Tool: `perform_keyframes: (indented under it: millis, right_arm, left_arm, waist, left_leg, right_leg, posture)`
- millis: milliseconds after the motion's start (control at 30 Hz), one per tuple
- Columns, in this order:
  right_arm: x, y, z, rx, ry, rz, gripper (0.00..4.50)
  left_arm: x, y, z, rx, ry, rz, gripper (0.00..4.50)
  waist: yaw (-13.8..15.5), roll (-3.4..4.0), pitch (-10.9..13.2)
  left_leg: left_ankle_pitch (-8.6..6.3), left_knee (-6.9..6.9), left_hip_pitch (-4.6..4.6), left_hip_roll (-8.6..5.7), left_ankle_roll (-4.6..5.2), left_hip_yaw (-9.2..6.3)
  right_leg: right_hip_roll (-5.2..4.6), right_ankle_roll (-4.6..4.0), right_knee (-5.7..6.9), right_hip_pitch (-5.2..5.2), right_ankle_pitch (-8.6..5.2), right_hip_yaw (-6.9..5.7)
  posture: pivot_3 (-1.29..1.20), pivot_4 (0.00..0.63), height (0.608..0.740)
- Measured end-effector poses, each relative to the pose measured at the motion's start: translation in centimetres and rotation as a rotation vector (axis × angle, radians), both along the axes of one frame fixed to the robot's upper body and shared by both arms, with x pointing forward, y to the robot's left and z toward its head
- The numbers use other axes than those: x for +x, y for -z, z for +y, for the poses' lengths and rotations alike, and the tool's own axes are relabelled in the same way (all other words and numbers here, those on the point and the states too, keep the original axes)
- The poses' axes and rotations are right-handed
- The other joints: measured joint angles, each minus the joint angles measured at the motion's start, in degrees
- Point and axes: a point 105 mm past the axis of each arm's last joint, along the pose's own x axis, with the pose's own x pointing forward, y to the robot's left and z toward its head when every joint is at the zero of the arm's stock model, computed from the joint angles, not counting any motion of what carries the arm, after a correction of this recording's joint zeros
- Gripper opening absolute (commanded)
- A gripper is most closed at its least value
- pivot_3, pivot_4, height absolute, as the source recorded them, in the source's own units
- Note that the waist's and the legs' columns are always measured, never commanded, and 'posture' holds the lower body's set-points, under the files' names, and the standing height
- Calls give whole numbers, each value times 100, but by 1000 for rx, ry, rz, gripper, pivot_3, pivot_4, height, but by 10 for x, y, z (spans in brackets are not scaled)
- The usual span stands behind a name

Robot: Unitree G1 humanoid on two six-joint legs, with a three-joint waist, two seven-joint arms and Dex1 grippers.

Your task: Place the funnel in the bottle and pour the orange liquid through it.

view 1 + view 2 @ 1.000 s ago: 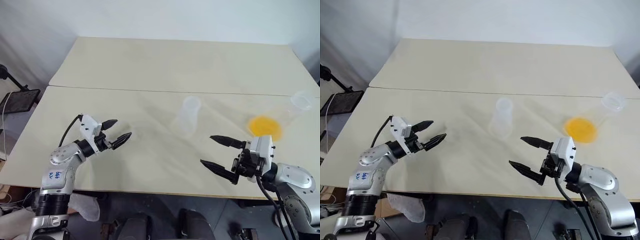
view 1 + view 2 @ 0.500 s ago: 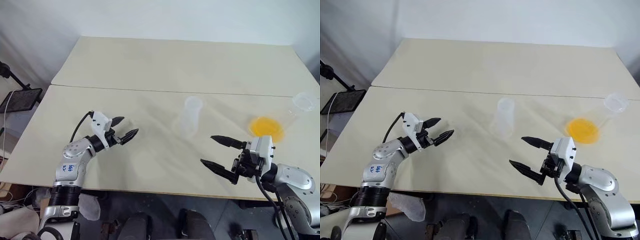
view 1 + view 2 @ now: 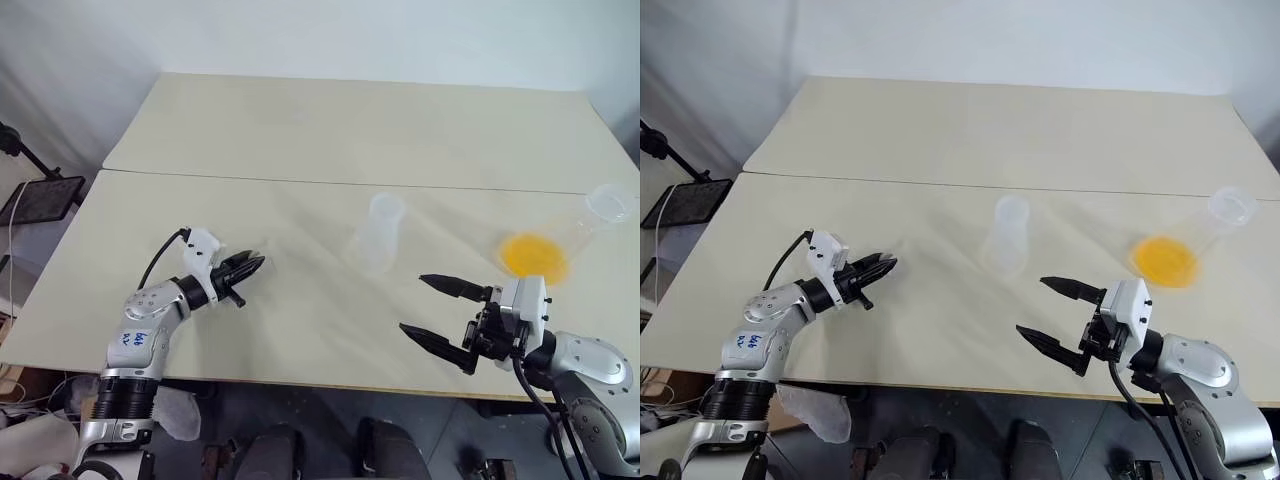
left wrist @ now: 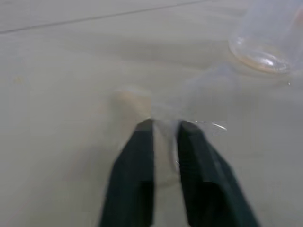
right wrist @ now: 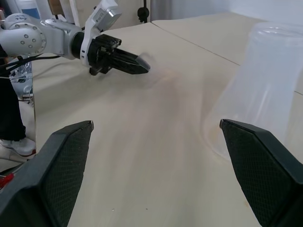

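Observation:
The funnel (image 4: 163,135) is see-through and faint, low over the table on the left. My left gripper (image 3: 256,265) is shut on it, and clear plastic shows between its fingers (image 4: 137,165). The bottle (image 3: 380,232) stands upright in the middle of the table, to the right of that gripper and apart from it. The orange liquid (image 3: 531,254) pools in the base of a clear flask (image 3: 606,203) at the right. My right gripper (image 3: 415,305) hovers open near the front edge, short of the bottle and the flask, with nothing in it.
Two pale tables (image 3: 300,120) butt together along a seam across the middle. A black stand (image 3: 40,195) is beside the left edge. Bare tabletop lies between my two grippers.
My left gripper's fingers have gone from open to shut, on the funnel. My right gripper has stayed open and still.

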Motion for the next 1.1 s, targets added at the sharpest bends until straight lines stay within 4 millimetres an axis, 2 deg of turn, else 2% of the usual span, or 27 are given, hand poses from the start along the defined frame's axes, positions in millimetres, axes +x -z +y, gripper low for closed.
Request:
perform_keyframes:
  millis: [133, 233, 300, 367, 433, 500, 667, 833, 900, 1100]
  right_arm:
    - [-1, -5, -2, 0, 7, -21, 4500]
    - [-1, -8, -6, 8, 29, -32, 4500]
    - [-3, -13, -15, 26, 82, -39, 4500]
    - [-4, -16, -25, 40, 135, -40, 4500]
    - [-7, -16, -31, 42, 169, -32, 4500]
    - [-9, -14, -32, 40, 182, -22, 4500]
    - [-11, -9, -34, 60, 212, -9, 4500]
    - [-10, -7, -32, 77, 229, -18, 4500]
    - [-10, -6, -30, 86, 229, -19, 4500]
    - [-12, -3, -27, 92, 243, -16, 4500]
  left_arm:
    - [-2, -5, 3, -4, 18, -8, 18]
    - [-2, -18, 2, -27, 77, -6, 18]
    - [-1, -47, -7, -77, 195, 14, 18]
    - [0, -90, -16, -89, 297, -15, 18]
    - [-3, -136, -34, -110, 412, -46, 18]
    - [-10, -161, -54, -99, 525, -3, 18]
    - [-15, -167, -90, -35, 665, 232, 18]
    - [-9, -177, -122, 30, 710, 304, 18]
    - [-3, -172, -131, 47, 696, 336, 18]
    - [10, -160, -138, 71, 643, 401, 18]
  waist:
    - [-8, 0, 0]
    - [7, 0, 0]
    - [53, -7, 4]
    - [79, -10, 4]
    - [87, -9, 3]
    - [73, -9, 3]
    - [-1, -8, 3]
    - [-9, -4, 3]
    - [-8, -4, 3]
    - [1, -3, 6]
  left_leg:
    - [0, -1, 0, 0, 0, 0]
    - [0, 0, -3, 0, 0, -3]
    - [1, 8, -13, 0, 1, -13]
    - [1, 10, -11, -4, 1, -12]
    - [1, 4, -4, -11, 2, -6]
    - [1, -1, -3, -13, 3, -2]
    - [5, 1, -5, -7, 5, 5]
    - [6, 1, -2, -8, 6, 9]
    - [6, 1, -4, -8, 6, 10]
    - [6, 3, -12, -7, 6, 11]
  right_leg:
    - [0, 0, 0, -1, 0, 2]
    - [0, 0, 0, -1, 0, 1]
    - [-1, 0, 1, 0, 0, -3]
    - [0, 2, 0, 2, 1, -1]
    - [0, 6, 1, 4, 3, -4]
    - [4, 8, 2, 2, 3, -10]
    - [19, 9, 4, -1, 2, -19]
    - [18, 11, 6, -2, 1, -10]
    - [18, 11, 3, -3, 1, -10]
    - [18, 11, 3, -9, 1, -9]
  posture:
    - [0, 150, 740]
    - [0, 150, 740]
    - [0, 150, 740]
    - [0, 150, 740]
    - [0, 150, 740]
    - [0, 150, 740]
    - [0, 150, 740]
    - [0, 150, 740]
    - [0, 150, 740]
    - [0, 150, 740]
